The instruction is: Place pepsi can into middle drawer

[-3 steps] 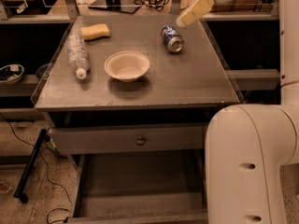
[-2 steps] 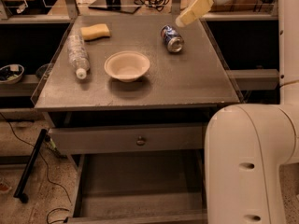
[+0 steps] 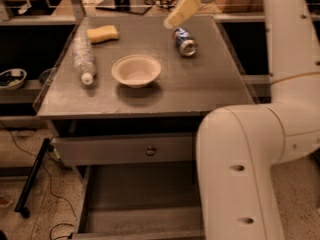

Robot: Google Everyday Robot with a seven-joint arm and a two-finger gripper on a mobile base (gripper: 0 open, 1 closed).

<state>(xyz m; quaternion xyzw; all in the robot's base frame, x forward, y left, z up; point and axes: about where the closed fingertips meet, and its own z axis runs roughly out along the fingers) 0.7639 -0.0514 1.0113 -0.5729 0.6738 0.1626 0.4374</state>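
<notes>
Your gripper [image 3: 178, 13] hangs over the far right part of the table [image 3: 210, 91], just above the pepsi can [image 3: 185, 40] and a little to its left. The can lies on its side on the table top, silver end turned toward the camera. The gripper shows as one pale yellow shape, and you cannot tell whether the jaws are apart or together. It does not appear to hold anything, so the step in hand looks like the reach for the can.

The next move probably calls for a careful descent, since a can on its side may roll. After that comes a lift past the table's front edge and down to the middle drawer [image 3: 140, 199], which stands open below with a bare floor. The knobbed drawer [image 3: 125, 150] above it is closed.

A pale bowl [image 3: 136, 70] sits mid-table, well apart from the can. A clear plastic bottle [image 3: 82, 59] and a yellow sponge [image 3: 103, 33] lie to the left. The white robot arm [image 3: 245, 174] covers the open drawer's right side.
</notes>
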